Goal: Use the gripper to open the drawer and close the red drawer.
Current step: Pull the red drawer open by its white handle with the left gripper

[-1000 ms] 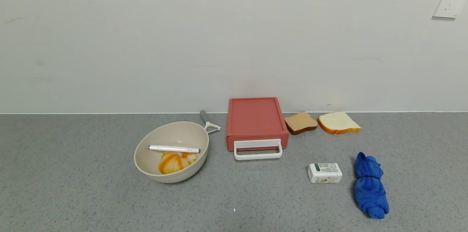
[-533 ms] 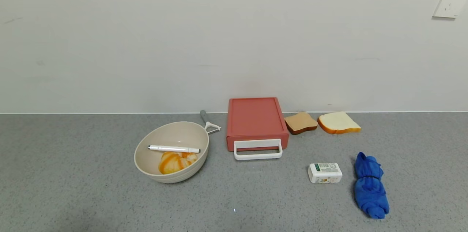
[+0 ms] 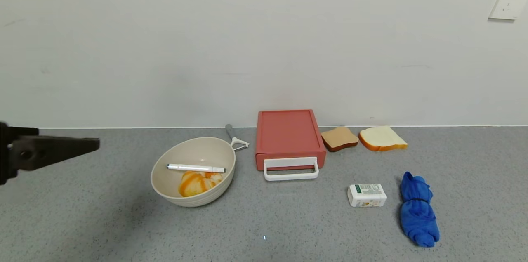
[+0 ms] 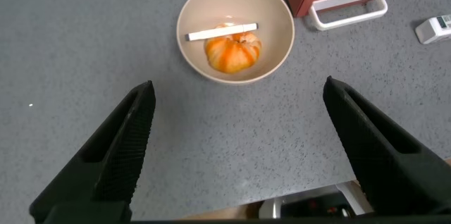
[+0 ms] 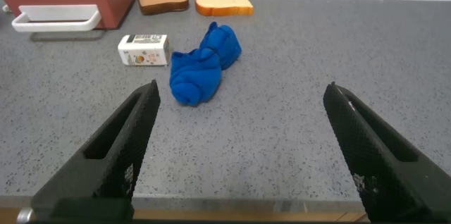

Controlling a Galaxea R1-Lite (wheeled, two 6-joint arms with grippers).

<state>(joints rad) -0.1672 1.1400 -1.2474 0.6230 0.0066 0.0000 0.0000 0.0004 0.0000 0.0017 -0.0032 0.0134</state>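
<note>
Salmon-red drawer sits shut at frame centre; the left pincer, fingers spread apart, hovers at far left, well apart from it.

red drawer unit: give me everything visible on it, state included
The drawer is a low, flat, salmon-red rectangular case, plastic by its look, with a white loop handle across the front. It looks shut, the tray front about flush with the case. It sits flat on the grey counter, its back at or near the wall, between the beige bowl and the brown bread slice. Nothing touches it; the left gripper is far off, jaws open.
</note>
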